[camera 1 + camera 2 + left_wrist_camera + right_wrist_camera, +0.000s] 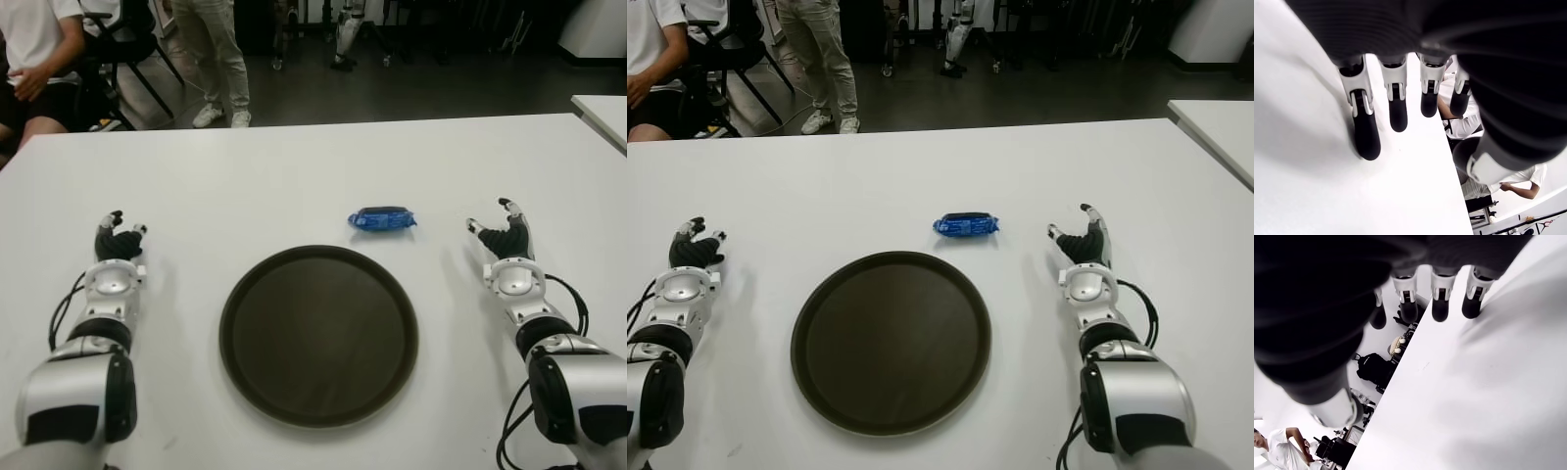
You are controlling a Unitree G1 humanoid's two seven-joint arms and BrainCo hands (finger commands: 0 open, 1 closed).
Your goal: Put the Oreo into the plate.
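Blue-wrapped Oreo (382, 219) flat on the white table (294, 166), just beyond the empty dark round plate (245, 294).

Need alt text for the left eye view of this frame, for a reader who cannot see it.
A blue Oreo packet lies on a white table just beyond a round dark plate, toward its right. The robot's left hand and right hand show open and empty at either side. People are behind the table.
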